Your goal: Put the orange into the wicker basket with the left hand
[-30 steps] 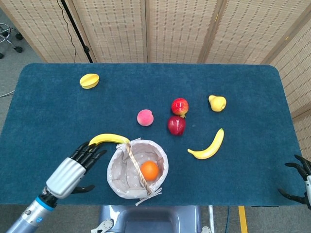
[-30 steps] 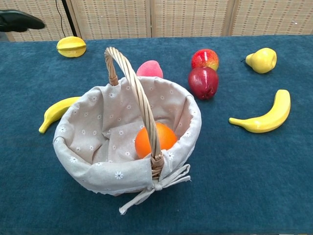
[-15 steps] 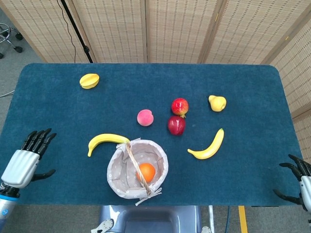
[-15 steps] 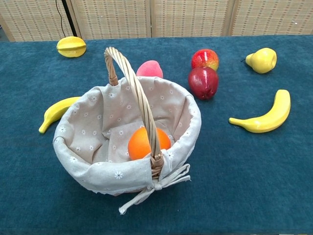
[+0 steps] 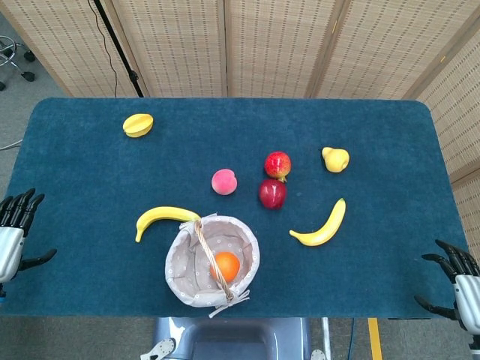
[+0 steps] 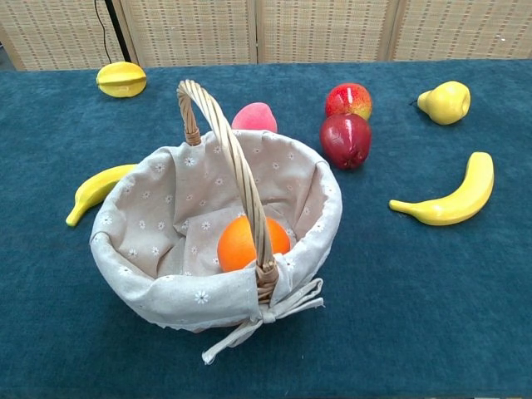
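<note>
The orange (image 5: 226, 265) (image 6: 239, 243) lies inside the wicker basket (image 5: 184, 289) (image 6: 166, 287), on its floral cloth lining, just behind the arched handle. My left hand (image 5: 12, 231) hangs at the far left edge of the table, well away from the basket, fingers spread and holding nothing. My right hand (image 5: 462, 282) sits off the table's front right corner, fingers apart and empty. Neither hand shows in the chest view.
A banana (image 5: 163, 218) lies just left of the basket and another banana (image 5: 323, 226) to its right. A peach (image 5: 223, 181), two red apples (image 5: 273, 193), a yellow pear (image 5: 335, 159) and a yellow starfruit (image 5: 138, 124) are spread over the blue table (image 5: 97, 172).
My left hand has drawn back from beside the basket to the table's far left edge. The orange rolled slightly left inside the basket and settled. The right hand shifted slightly.
</note>
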Motion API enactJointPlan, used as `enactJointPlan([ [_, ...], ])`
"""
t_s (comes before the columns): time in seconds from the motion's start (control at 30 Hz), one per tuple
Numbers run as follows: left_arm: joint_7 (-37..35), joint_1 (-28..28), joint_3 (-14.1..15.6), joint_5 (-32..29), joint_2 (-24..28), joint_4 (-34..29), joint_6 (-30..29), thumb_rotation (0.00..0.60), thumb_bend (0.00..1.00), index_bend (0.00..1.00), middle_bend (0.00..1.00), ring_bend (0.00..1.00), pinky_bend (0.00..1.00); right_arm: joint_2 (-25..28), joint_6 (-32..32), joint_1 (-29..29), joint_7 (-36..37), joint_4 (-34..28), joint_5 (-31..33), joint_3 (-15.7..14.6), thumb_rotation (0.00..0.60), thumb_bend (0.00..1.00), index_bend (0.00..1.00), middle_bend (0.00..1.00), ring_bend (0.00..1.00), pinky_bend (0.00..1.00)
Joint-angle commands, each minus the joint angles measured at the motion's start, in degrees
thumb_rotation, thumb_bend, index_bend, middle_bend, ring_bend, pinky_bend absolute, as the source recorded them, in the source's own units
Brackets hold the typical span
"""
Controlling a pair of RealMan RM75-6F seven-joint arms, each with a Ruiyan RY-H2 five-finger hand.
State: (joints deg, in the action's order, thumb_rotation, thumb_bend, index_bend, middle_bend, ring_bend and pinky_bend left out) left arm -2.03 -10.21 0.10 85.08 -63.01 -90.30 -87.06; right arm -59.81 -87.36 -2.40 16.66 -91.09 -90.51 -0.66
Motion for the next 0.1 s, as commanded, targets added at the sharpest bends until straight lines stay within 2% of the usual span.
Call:
enactJointPlan([
  [0.03,-0.6,0.2,-0.3,0.1,-0.6,0.6,0.1,0.600,0.00,0.01,0.00,0.00,0.00,-0.1,0.1,0.0,-0.3,-0.1,-0.3,-0.4,0.600,0.00,0.28,0.10,0.10,0.07],
  [0.1,-0.6,0.1,-0.5,0.2,-1.1,1.2,0.6,0.600,0.00,0.01,0.00,0.00,0.00,-0.2,0.0,-0.1,-0.9,0.0,-0.3,-0.4,0.600,0.00,0.28,0.10,0.10,0.07],
])
